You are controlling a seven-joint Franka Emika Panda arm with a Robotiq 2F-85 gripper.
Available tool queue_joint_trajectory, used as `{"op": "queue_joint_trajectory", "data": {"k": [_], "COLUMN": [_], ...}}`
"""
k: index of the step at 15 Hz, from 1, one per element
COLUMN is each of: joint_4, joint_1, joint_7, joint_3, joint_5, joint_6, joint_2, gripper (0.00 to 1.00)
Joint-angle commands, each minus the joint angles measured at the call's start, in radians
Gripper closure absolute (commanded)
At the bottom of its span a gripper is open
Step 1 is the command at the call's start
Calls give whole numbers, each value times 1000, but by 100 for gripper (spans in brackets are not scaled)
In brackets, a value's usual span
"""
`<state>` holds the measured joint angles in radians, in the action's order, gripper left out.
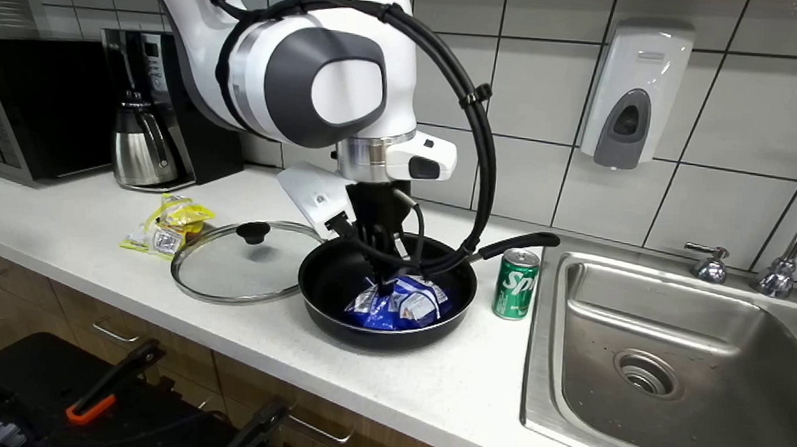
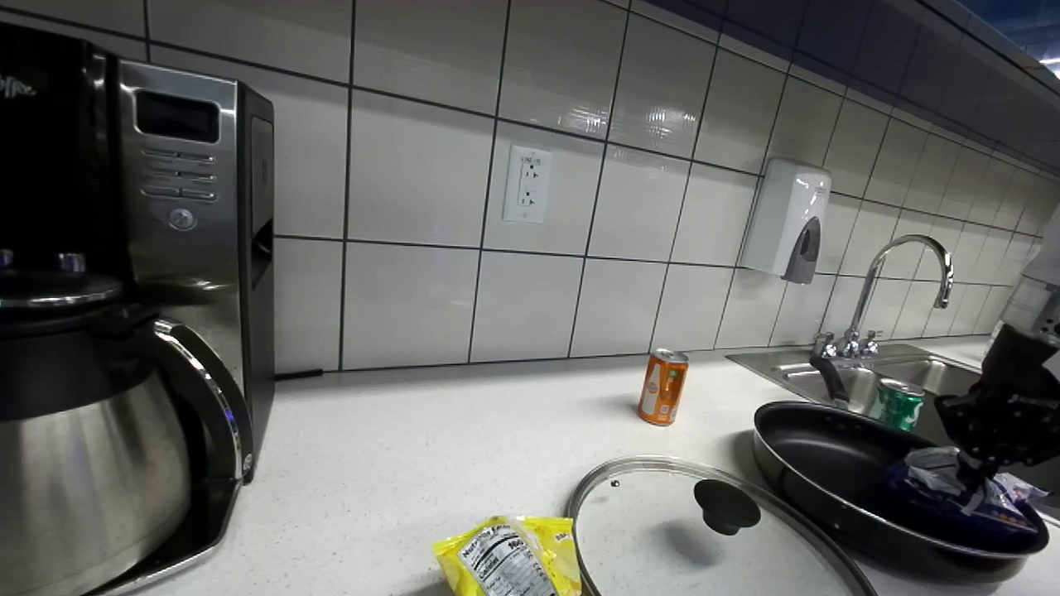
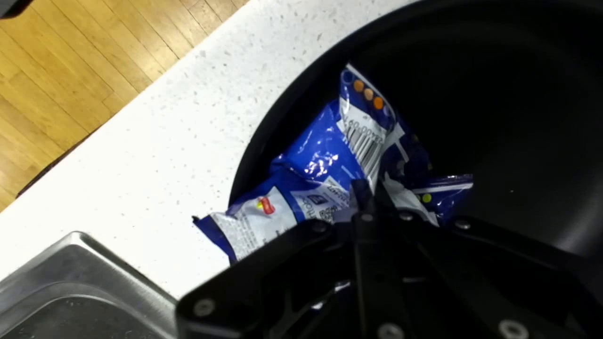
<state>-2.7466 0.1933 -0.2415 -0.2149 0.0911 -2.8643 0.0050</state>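
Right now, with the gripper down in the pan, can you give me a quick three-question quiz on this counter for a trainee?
1. Fill in the gap: the gripper is closed on the ____.
2. True or false: the glass lid covers the black pan.
3. Multiple choice: which can stands right beside the sink? A, green; B, orange; C, neither.

Key
1. The blue packet.
2. False: the glass lid lies on the counter, beside the black pan.
3. A: the green can.
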Motion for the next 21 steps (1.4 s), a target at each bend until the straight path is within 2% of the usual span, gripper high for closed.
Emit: {"op": "queue_joint_trajectory", "data": {"k": [1,8,9,11,15,19,20,21], "joint_4": [24,62,62,58,47,32,29,29], "joint_1": [8,2,2,-9,-35,-54,-62,-65], "joint_7": [25,50,61,47,19,31,45,43], "joint_3": [-3,5,10,1,-6,36,54,70], "joint_5": [-82,-185,-197,-157,-56,1,-6,-3], "joint_6": [-52,-85,-73,-54,-38,20,43,66], "joint_2": [45,86,75,44,-20,-119,-146,-164], "gripper": [100,100,74,66,36,6,1,0]}}
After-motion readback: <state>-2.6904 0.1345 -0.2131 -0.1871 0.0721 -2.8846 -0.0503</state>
